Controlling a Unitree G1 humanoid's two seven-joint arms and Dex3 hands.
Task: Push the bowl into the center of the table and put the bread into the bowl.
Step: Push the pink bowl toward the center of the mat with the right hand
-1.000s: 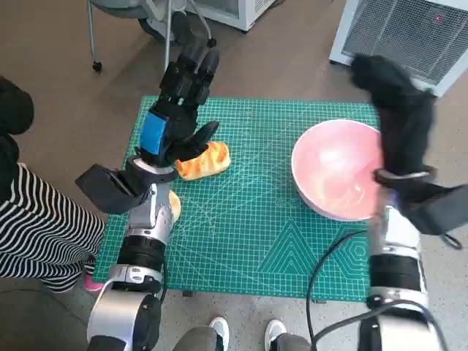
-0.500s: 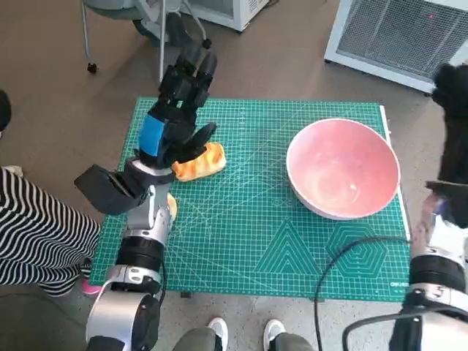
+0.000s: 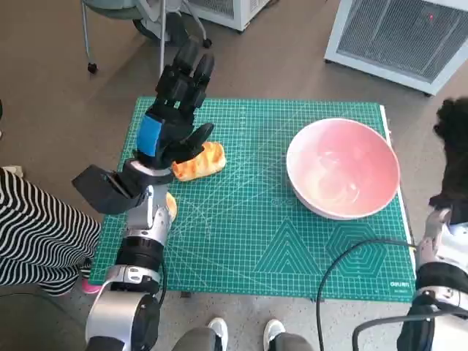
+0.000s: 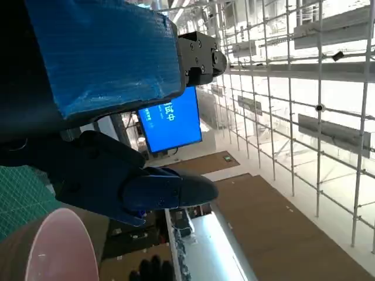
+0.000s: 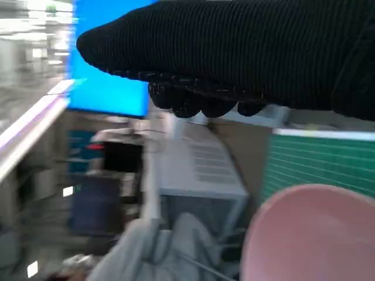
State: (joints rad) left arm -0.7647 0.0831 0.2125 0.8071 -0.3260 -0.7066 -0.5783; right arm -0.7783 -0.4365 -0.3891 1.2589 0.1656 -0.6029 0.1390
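Note:
The pink bowl (image 3: 342,168) stands on the right part of the green cutting mat (image 3: 256,234), near the mat's right edge. The golden bread (image 3: 200,161) lies on the mat's left part. My left hand (image 3: 174,110) hovers over the bread's far left side, fingers stretched away from me and thumb close above the loaf, holding nothing. My right hand (image 3: 453,146) is raised beyond the table's right edge, apart from the bowl and empty. The bowl's rim (image 4: 58,246) shows below my left hand (image 4: 99,64) in the left wrist view. The bowl (image 5: 310,234) also shows under the glove (image 5: 234,52).
A small orange item (image 3: 174,206) peeks out from under my left forearm. A white grilled unit (image 3: 395,29) stands past the far right corner, chair legs (image 3: 131,14) past the far left. A person in striped clothing (image 3: 36,234) sits at the left. A black cable (image 3: 344,256) crosses the mat's near right corner.
My right hand has drawn back from the bowl's right rim to beyond the table's right edge. The bowl, bread and left hand stay about where they were.

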